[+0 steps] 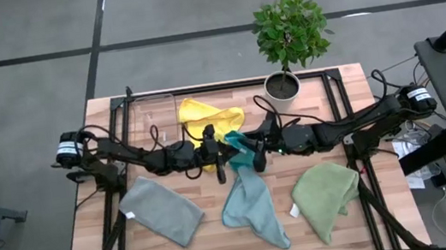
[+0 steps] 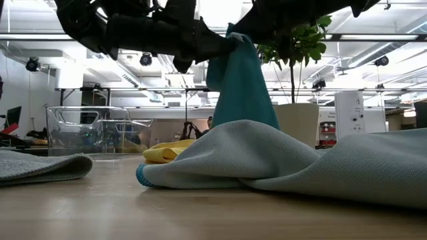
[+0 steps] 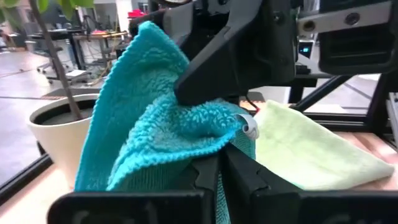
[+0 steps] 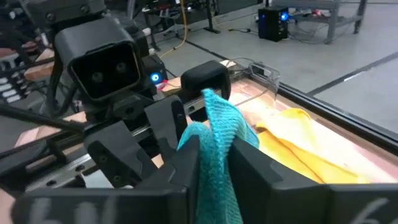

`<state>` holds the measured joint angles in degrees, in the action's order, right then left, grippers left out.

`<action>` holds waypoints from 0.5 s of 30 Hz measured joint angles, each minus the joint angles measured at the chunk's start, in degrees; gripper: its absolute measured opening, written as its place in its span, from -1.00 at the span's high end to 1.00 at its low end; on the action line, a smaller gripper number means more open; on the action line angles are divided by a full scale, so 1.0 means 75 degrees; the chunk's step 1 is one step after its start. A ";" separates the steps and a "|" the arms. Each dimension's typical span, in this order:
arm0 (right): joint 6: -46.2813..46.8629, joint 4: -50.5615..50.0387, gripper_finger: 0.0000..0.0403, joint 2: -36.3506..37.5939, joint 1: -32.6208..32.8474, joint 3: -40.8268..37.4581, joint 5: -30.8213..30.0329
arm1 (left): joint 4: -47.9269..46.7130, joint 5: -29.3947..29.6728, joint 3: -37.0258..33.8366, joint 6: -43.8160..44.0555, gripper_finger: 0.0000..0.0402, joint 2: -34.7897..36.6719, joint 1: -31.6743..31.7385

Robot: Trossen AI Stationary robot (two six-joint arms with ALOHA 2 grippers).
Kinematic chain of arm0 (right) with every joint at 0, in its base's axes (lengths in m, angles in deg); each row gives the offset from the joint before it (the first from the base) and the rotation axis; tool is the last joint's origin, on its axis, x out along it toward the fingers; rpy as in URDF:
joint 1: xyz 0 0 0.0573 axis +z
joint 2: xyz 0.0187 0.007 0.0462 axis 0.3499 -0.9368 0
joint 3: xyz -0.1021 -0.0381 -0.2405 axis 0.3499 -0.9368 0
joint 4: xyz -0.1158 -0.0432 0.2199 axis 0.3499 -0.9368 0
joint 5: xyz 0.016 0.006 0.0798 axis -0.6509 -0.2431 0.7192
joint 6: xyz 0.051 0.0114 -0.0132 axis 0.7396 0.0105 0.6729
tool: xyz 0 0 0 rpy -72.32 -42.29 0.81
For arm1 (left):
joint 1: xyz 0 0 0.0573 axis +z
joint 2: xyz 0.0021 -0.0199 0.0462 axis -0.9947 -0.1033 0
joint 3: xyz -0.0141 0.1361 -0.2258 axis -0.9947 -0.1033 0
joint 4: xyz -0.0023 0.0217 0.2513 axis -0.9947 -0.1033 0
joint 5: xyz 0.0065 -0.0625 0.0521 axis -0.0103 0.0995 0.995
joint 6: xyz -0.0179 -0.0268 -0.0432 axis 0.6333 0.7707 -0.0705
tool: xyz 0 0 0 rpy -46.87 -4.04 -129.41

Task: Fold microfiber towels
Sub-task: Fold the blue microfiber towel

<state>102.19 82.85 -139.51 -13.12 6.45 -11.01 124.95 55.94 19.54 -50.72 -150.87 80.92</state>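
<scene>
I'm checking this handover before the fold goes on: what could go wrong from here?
1. Both grippers, left and right, meet on one bunched corner of the teal towel; they could collide or pinch each other.
2. The towel hangs crumpled, so it may land wrinkled on the light blue towel.
3. If the right lets go, the left's grip might slip.
</scene>
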 joint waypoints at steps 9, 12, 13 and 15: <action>-0.0474 -0.0002 0.76 0.0000 0.0002 0.0003 0.0264 | -0.0337 -0.0024 -0.0004 0.0327 1.00 0.0013 -0.0032; -0.0580 -0.0012 0.91 0.0000 -0.0001 0.0003 0.0362 | -0.0337 -0.0024 0.0004 0.0327 1.00 0.0013 -0.0037; -0.0621 -0.0006 0.93 0.0000 0.0000 0.0003 0.0393 | -0.0340 -0.0028 0.0006 0.0327 1.00 0.0013 -0.0039; -0.0676 -0.0017 0.95 0.0035 0.0002 0.0003 0.0400 | -0.0337 -0.0046 0.0006 0.0327 1.00 0.0013 -0.0039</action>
<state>97.12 82.72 -139.25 -13.10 6.48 -8.01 122.42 55.60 19.58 -48.27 -150.78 80.63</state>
